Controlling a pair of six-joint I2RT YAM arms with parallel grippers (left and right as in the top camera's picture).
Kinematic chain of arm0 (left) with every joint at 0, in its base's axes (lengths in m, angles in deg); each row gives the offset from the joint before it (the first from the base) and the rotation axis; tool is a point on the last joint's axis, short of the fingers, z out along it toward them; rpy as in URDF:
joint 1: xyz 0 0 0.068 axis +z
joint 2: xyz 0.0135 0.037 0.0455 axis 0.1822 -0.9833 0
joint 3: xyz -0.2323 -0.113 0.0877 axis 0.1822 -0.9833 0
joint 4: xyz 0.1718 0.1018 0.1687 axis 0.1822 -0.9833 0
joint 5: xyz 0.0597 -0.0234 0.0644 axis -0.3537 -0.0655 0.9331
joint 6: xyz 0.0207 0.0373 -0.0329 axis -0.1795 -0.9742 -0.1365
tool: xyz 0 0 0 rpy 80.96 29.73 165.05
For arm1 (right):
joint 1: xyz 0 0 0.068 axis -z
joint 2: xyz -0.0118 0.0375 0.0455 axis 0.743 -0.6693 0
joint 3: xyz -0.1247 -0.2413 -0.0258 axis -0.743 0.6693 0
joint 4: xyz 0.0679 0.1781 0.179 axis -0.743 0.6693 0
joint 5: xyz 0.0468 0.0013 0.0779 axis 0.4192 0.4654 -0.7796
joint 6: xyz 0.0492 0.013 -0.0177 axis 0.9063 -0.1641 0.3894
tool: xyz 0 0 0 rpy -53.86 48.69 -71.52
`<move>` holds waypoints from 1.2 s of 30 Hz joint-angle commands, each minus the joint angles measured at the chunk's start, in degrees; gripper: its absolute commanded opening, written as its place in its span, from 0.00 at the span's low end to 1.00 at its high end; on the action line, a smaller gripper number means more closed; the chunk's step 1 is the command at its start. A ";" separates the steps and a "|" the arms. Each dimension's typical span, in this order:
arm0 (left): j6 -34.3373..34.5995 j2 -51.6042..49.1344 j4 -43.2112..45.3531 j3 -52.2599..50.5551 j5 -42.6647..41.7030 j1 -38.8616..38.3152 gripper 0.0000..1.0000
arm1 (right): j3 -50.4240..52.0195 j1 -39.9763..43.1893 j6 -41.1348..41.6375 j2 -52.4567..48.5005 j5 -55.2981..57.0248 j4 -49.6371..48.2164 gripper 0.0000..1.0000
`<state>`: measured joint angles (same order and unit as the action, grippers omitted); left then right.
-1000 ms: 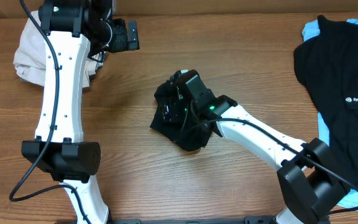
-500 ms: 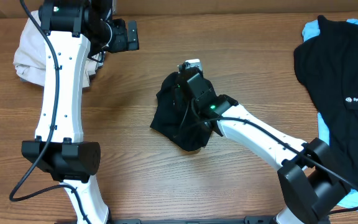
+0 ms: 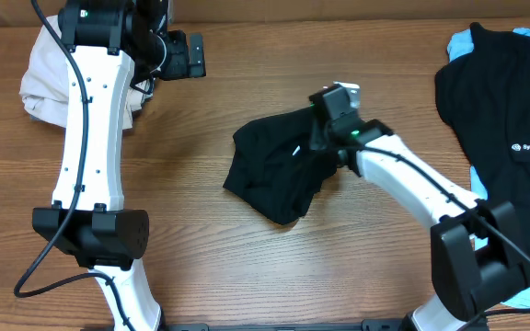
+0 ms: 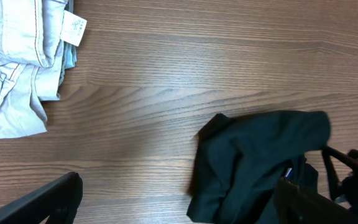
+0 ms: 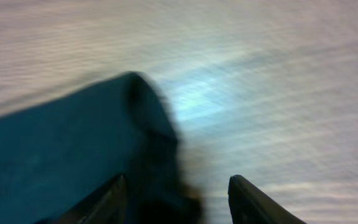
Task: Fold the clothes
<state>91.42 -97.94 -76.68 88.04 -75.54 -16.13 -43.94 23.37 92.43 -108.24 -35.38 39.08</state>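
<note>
A plain black T-shirt (image 3: 274, 175) lies crumpled at the table's middle. My right gripper (image 3: 320, 136) is at its upper right edge, and that edge is drawn out toward the right. In the right wrist view, which is blurred, dark cloth of the T-shirt (image 5: 55, 155) fills the left of the gap of my right gripper (image 5: 178, 180), and bare wood shows beside the right finger. My left gripper (image 3: 191, 55) hovers open at the back left, beside the beige trousers (image 3: 40, 78). In the left wrist view my left gripper (image 4: 179, 180) holds nothing; the T-shirt (image 4: 253, 155) lies low right.
The beige trousers (image 4: 11, 62) are heaped at the back left corner. A black shirt with a white logo (image 3: 500, 119) lies spread at the right edge on top of a light-blue garment (image 3: 463, 41). The left arm's white links run down the left side.
My right gripper has closed on the T-shirt and moved up and to the right, pulling the cloth's upper edge out with it. The left arm has not moved.
</note>
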 commanded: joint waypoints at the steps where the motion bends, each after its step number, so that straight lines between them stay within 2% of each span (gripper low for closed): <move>1: -1.25 0.44 -0.02 -0.68 0.81 -0.31 1.00 | -0.39 3.37 0.17 -0.26 -5.53 3.06 0.63; 6: -1.57 0.44 0.26 -1.53 0.83 -0.39 1.00 | -1.84 5.33 -2.80 1.73 -20.48 6.05 0.67; 11: -1.55 0.44 0.33 -1.81 1.44 -0.28 1.00 | -4.92 0.85 -2.36 5.53 -27.50 6.29 0.66; 16: -1.53 0.44 0.26 -1.81 2.47 -0.28 1.00 | -5.29 -5.92 -0.61 4.09 -26.53 5.18 0.67; 22: -1.53 0.44 -0.04 -1.81 2.45 -0.28 1.00 | -5.27 -11.39 4.48 -3.52 -22.58 2.56 0.65; 26: -1.55 0.44 -0.72 -1.81 2.49 -0.28 1.00 | -5.27 -11.37 5.35 -6.54 -22.25 0.44 0.65; 36: -1.57 0.44 -0.96 -1.81 2.51 -0.28 1.00 | -5.29 -11.30 4.94 -6.69 -22.27 -5.88 0.64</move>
<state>91.18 -97.94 -77.38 86.56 -73.81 -16.13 -48.45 11.96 97.11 -115.39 -58.54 34.33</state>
